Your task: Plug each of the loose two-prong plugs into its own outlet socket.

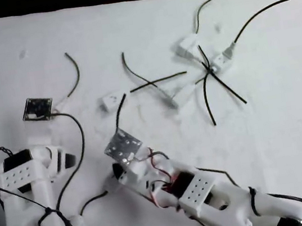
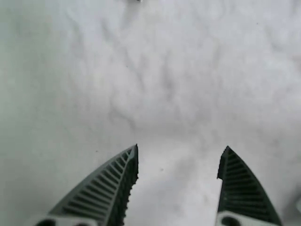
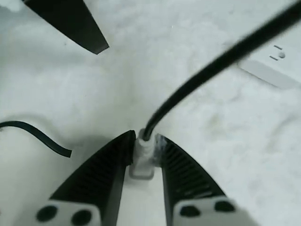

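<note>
Near the table's [image 1: 292,143] front edge, about midway along it: fingers [image 3: 110,169] of the right gripper [image 3: 143,137] pressed together on a small white plastic two-prong plug [image 3: 140,162], plug body squeezed between both ribbed inner faces, prongs hidden. Out of the plug's top, a thick black cord [image 3: 211,66], slanting away from the fingertips toward the far edge. Just beyond the fingertips, flat on the white cloth cover [image 1: 143,23] and apart from the held plug: a small white rectangular outlet socket [image 1: 112,102], two small marks on its upper face. Beside the gripper, lying on the cloth: loose end of a thin black wire [image 3: 40,137].

Toward the front-left corner: ribbed grey fingers [image 2: 113,190] of the left gripper [image 2: 182,148] spread wide apart, bare wrinkled cloth between and beyond the tips. Farther out, near the left edge: a small black square board [image 1: 37,109] with a thin wire trailing from it.

Well away, toward the far-right corner: a tangle of thin black cords [image 1: 219,83] crossing one another. Among them, one white connector block [image 1: 188,45] nearer the far edge and a second white connector block [image 1: 223,58] just beside it toward the right edge; plug or socket not clear for either. Between that tangle and the outlet socket: a pale plug-like piece [image 1: 170,102] at the end of a curved black cord [image 1: 137,75].
</note>
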`<state>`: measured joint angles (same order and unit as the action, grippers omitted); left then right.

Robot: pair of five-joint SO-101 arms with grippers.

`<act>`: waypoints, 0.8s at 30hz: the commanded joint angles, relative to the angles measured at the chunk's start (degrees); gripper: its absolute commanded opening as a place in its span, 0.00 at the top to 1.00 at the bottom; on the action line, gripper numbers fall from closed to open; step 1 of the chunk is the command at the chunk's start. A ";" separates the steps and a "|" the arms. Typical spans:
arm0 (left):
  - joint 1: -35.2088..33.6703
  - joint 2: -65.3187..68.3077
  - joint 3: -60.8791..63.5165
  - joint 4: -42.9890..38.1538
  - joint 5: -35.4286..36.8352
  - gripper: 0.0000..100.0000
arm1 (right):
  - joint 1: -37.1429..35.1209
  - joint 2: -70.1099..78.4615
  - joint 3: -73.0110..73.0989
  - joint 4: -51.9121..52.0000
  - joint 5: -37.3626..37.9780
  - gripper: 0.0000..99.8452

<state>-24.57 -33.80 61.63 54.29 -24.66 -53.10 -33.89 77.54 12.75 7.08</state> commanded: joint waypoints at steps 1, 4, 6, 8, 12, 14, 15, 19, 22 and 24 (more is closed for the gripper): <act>-0.13 -1.45 -0.26 -0.97 0.53 0.72 | 0.13 1.27 -4.13 11.38 0.88 0.98; -0.13 -1.45 -0.26 -1.05 0.53 0.72 | 2.86 1.63 -8.62 16.92 -2.11 0.98; -0.13 -1.45 -0.26 -1.05 0.53 0.72 | 5.32 1.71 -10.55 17.80 -5.19 0.98; -0.13 -1.45 -0.26 -1.05 0.53 0.72 | 6.64 1.71 -11.52 17.80 -8.00 0.98; -0.13 -1.45 -0.26 -1.05 0.53 0.72 | 4.26 1.27 -11.34 18.15 -15.91 0.98; -0.13 -1.45 -0.26 -1.05 0.53 0.72 | 2.77 1.27 -11.25 18.24 -19.34 0.98; -0.13 -1.45 -0.26 -1.05 0.53 0.72 | 2.07 1.45 -11.25 18.24 -20.75 0.98; -0.22 -1.45 -0.26 -1.05 0.53 0.72 | -0.92 1.71 -11.25 18.24 -24.88 0.98; -0.22 -1.45 -0.26 -1.05 0.53 0.72 | -3.21 1.80 -11.25 18.24 -27.60 0.98; -0.31 -1.45 -0.26 -1.05 0.53 0.72 | -3.82 1.80 -10.46 18.33 -28.04 0.98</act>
<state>-24.57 -33.80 61.63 54.29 -24.66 -54.59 -32.40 67.08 29.89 -19.74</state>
